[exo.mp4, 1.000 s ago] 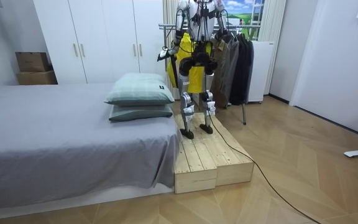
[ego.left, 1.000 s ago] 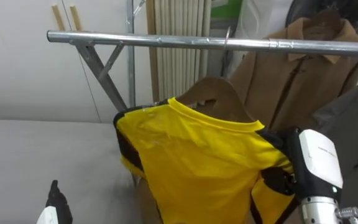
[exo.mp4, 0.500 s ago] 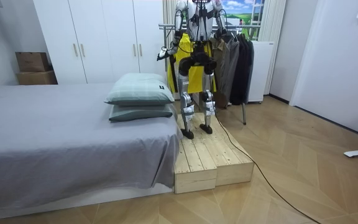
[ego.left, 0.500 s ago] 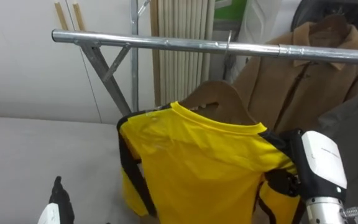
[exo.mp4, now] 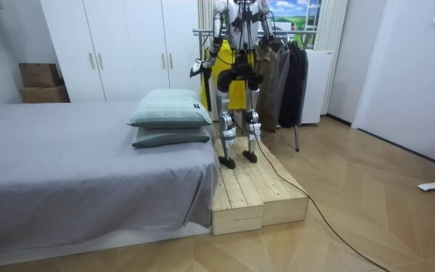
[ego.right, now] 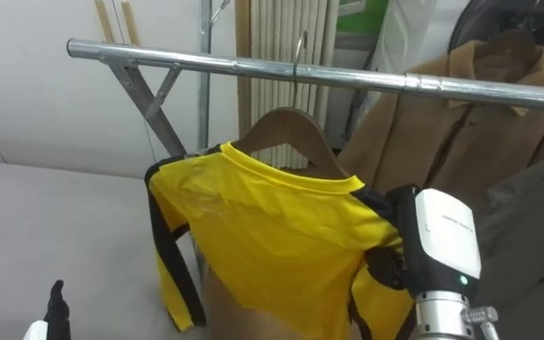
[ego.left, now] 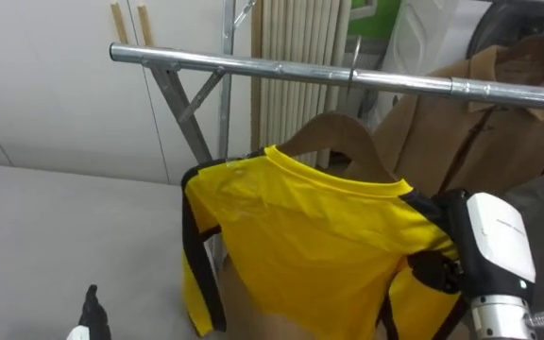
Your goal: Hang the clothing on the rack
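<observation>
A yellow shirt (ego.left: 319,236) with black side trim hangs on a wooden hanger (ego.left: 333,137). The hanger's hook (ego.left: 354,59) is held up in front of the metal rail (ego.left: 281,71) of the clothes rack. My right hand (ego.left: 431,271) is dark and lies against the shirt's right shoulder, mostly hidden by the cloth, with the white forearm coming up from the lower right. My left hand (ego.left: 91,310) just pokes into the lower left corner, apart from the shirt. In the room view I stand on a wooden platform (exo.mp4: 259,189) facing the rack, with the yellow shirt (exo.mp4: 216,64) in front of me.
A brown coat (ego.left: 480,123) hangs behind the near rail to the right of the shirt, with dark garments (exo.mp4: 293,72) beyond it. The rack's slanted brace (ego.left: 192,109) stands at the left. A grey bed (exo.mp4: 74,159) with pillows (exo.mp4: 168,113) adjoins the platform.
The whole eye view has shifted to the right, which is the camera's own move. The shirt's left sleeve now hangs straighter. My left hand sits lower in the picture.
</observation>
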Controlling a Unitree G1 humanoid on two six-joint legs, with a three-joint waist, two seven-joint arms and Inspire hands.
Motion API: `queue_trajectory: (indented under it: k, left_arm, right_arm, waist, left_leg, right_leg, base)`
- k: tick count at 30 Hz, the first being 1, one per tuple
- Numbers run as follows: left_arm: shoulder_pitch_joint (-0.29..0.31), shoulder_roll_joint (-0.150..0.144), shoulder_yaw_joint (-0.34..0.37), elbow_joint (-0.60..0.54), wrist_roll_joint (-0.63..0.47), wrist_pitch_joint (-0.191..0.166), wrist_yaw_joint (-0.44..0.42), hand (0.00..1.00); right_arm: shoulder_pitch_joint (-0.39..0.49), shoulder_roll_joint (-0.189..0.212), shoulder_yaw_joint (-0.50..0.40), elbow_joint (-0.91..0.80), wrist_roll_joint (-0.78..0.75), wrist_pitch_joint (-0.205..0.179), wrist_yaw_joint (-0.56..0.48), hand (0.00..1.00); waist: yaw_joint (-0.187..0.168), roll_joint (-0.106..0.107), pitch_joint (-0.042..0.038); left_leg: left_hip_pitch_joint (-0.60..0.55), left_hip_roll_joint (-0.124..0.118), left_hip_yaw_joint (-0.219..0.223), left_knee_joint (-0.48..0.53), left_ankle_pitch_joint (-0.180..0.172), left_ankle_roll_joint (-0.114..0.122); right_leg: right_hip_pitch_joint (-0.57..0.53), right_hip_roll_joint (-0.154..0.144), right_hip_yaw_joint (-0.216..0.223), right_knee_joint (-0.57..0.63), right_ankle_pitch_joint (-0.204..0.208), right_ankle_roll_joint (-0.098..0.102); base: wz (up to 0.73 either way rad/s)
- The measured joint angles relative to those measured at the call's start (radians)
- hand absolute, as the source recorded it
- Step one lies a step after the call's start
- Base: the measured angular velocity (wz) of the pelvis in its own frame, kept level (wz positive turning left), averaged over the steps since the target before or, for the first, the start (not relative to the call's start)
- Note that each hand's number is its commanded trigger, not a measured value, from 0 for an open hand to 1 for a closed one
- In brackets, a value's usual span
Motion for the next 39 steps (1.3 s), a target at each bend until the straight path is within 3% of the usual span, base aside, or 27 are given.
queue_trajectory:
  k: [5, 12, 19, 23, 31, 39]
  left_arm:
    - [0.0, 0.0, 0.001, 0.001, 0.0, 0.0, -0.038, 0.0]
    - [0.0, -0.002, 0.038, 0.019, 0.0, -0.006, -0.06, 0.0]
    - [-0.003, -0.002, 0.066, 0.016, 0.002, -0.006, -0.085, 0.0]
    - [-0.002, -0.003, 0.075, 0.021, 0.001, -0.005, -0.088, 0.0]
    - [-0.001, -0.015, 0.076, 0.022, 0.003, -0.001, -0.106, 0.0]
    - [-0.001, -0.008, 0.09, 0.021, 0.003, 0.009, -0.131, 0.0]
  right_arm:
    - [-0.012, 0.0, 0.0, 0.0, 0.001, -0.001, 0.0, 1.0]
    - [-0.027, -0.008, -0.014, 0.001, 0.067, -0.036, 0.008, 1.0]
    - [-0.085, -0.025, -0.024, 0.065, 0.208, -0.039, 0.032, 1.0]
    - [-0.105, -0.038, -0.033, 0.072, 0.266, -0.038, 0.061, 1.0]
    - [-0.208, -0.056, -0.055, 0.103, 0.297, -0.035, 0.102, 1.0]
    - [-0.346, -0.079, -0.058, 0.272, 0.347, -0.007, 0.127, 1.0]
  waist:
    - [0.002, -0.013, 0.0062]
    - [0.003, -0.015, 0.006]
    - [0.023, -0.011, 0.0042]
    - [0.026, -0.011, 0.0038]
    - [0.028, -0.012, 0.0035]
    - [0.067, -0.023, 0.0008]
  left_leg:
    - [0.008, 0.0, -0.004, 0.0, 0.0, 0.0]
    - [0.008, -0.001, -0.012, -0.005, 0.0, -0.001]
    - [0.008, 0.001, -0.012, -0.007, 0.0, -0.001]
    - [0.008, 0.002, -0.018, -0.008, 0.001, -0.001]
    - [0.006, 0.0, -0.04, -0.008, 0.001, -0.001]
    - [0.009, -0.002, -0.044, -0.006, 0.003, -0.004]
  right_leg:
    - [0.011, -0.002, -0.015, -0.013, 0.0, -0.001]
    - [0.013, -0.005, -0.024, -0.015, 0.001, -0.001]
    - [0.015, -0.003, -0.032, -0.015, 0.005, -0.003]
    - [0.018, -0.01, -0.089, -0.015, 0.005, -0.003]
    - [0.024, -0.025, -0.14, -0.017, 0.005, -0.003]
    - [0.029, -0.031, -0.159, -0.017, 0.005, -0.003]
  base:
    - [0.03]
    - [0.02]
    - [0.0]
    - [0.03]
    - [0.07]
    - [0.0]
